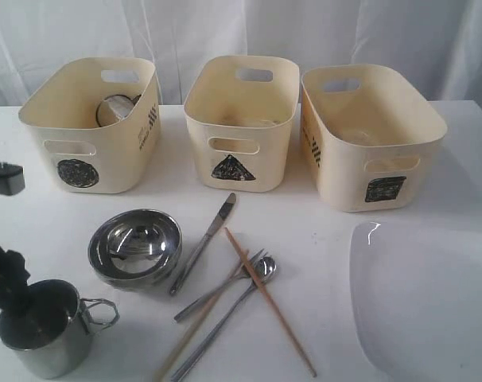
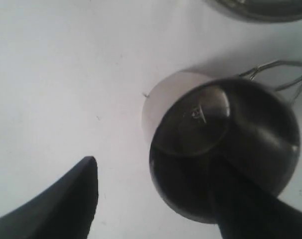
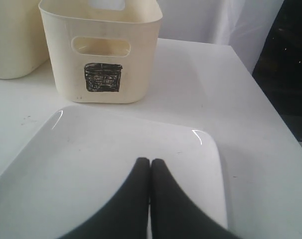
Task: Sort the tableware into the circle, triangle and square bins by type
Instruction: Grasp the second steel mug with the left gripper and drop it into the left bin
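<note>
Exterior view: three bins across the top: circle bin (image 1: 90,155), triangle bin (image 1: 241,131), square bin (image 1: 368,163). Two mugs: binned mug (image 1: 114,107) inside circle bin, free mug (image 1: 42,330) lower left. Centre: steel bowls (image 1: 135,245) nested, count unclear; one knife (image 1: 205,239), fork (image 1: 225,288), spoon (image 1: 265,270), two chopsticks (image 1: 269,302). One plate (image 1: 432,302), lower right. Left gripper (image 2: 151,164) spread wide, straddling free mug's wall. Right gripper (image 3: 150,162) closed over plate.
</note>
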`<act>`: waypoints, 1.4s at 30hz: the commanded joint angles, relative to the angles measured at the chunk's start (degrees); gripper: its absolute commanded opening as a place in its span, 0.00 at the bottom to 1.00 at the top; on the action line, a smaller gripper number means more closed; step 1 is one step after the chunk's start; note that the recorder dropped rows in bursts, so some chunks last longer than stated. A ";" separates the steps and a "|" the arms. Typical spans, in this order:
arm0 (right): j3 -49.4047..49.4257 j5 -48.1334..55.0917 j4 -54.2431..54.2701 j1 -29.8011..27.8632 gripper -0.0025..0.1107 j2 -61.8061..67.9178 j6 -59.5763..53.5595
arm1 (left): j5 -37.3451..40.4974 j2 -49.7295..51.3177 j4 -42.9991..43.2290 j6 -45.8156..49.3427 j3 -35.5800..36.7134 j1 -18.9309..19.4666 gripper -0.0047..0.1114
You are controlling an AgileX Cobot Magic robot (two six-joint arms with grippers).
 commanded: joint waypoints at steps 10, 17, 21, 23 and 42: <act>-0.05 -0.48 -0.29 -0.36 0.02 0.00 -0.03 | -12.36 -0.18 -0.04 0.79 6.84 -0.07 0.25; -0.05 -0.48 -0.29 -0.36 0.02 0.00 -0.03 | -12.62 -0.18 -0.04 0.43 6.84 -0.07 0.04; -0.05 -0.48 -0.29 -0.36 0.02 0.00 -0.03 | -12.58 -1.99 1.00 -0.68 5.31 0.04 0.04; -0.05 -0.48 -0.29 -0.36 0.02 0.00 -0.03 | -9.99 -4.48 3.41 -4.02 2.26 0.04 0.04; -0.05 -0.48 -0.29 -0.36 0.02 0.00 -0.03 | -61.29 6.90 7.69 -2.45 -23.32 0.04 0.04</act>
